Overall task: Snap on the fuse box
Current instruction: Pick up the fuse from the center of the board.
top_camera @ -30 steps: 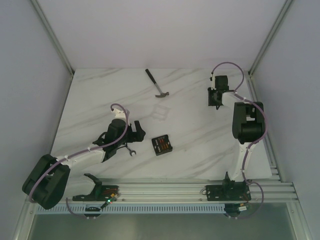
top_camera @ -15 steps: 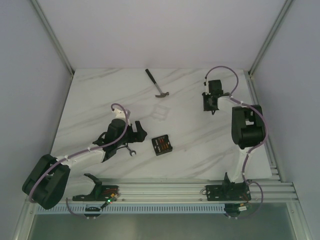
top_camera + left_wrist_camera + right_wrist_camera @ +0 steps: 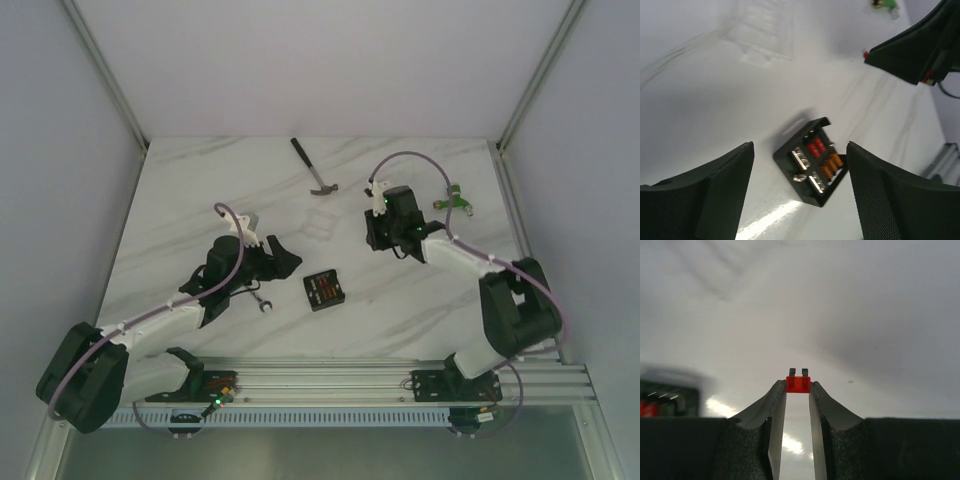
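Note:
The fuse box [image 3: 324, 290] is a small black square with red and orange fuses, lying flat on the white table. In the left wrist view the fuse box [image 3: 812, 167] lies just beyond my left gripper [image 3: 800, 150], which is open and touches nothing. From above, the left gripper [image 3: 285, 260] hovers just left of the box. My right gripper [image 3: 385, 240] hangs behind and to the right of the box. The right gripper [image 3: 798, 386] is shut on a tiny red fuse [image 3: 798, 384], blades pointing away. The box's blurred edge [image 3: 660, 397] shows at that view's left.
A hammer [image 3: 315, 168] lies at the back. A clear plastic cover [image 3: 320, 225] rests behind the fuse box. A wrench [image 3: 262, 300] lies under the left arm. A green connector [image 3: 455, 203] sits at the back right. An aluminium rail [image 3: 350, 380] runs along the near edge.
The right arm has swung from the back right towards the centre, carrying the red fuse and uncovering the green connector. The left gripper has shifted slightly towards the fuse box and narrowed a little.

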You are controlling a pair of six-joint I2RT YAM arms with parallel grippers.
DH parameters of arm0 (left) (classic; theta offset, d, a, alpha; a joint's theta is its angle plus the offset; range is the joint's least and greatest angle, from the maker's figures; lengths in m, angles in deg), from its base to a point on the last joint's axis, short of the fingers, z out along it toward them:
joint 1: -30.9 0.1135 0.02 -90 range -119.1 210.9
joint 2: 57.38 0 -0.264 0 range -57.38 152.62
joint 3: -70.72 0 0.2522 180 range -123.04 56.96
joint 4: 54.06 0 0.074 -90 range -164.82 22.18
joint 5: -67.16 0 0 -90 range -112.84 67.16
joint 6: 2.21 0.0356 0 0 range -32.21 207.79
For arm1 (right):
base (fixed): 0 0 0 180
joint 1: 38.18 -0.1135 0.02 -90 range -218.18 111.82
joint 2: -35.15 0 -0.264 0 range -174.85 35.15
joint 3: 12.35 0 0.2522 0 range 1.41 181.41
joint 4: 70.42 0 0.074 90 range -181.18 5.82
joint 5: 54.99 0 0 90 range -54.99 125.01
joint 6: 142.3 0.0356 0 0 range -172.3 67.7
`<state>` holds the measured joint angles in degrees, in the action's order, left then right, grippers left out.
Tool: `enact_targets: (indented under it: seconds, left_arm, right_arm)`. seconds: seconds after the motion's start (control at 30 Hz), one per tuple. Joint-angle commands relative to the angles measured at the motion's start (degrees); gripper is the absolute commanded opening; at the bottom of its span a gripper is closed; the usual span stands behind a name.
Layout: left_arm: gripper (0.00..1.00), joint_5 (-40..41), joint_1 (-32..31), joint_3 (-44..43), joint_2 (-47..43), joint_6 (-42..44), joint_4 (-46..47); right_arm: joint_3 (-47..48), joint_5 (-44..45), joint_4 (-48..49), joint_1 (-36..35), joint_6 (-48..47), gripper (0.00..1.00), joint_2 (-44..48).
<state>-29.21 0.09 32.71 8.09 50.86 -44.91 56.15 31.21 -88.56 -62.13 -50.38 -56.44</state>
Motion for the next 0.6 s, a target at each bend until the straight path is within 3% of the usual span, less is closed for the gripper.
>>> enact_targets:
  seconds: [0.0,0.13,0.37,0.57]
  left_arm:
    - [0.82,-7.1,0.2,-1.3,-0.2,-5.0,6.5]
    - [0.74,-12.0,0.2,-2.7,1.6,-8.3,9.9]
    - [0.5,-15.9,-0.6,-4.3,2.4,-12.8,13.9]
    - [0.44,-14.5,-1.3,-4.4,2.0,-15.1,13.4]
  right_arm:
    - [-4.2,-8.1,7.0,-4.6,-1.0,0.19,8.2]
    - [-6.9,-11.6,10.4,-9.9,-2.7,0.19,12.6]
    - [-8.7,-12.7,13.8,-16.7,-5.3,0.18,15.5]
    - [-9.5,-12.6,15.6,-19.7,-6.3,0.18,16.3]
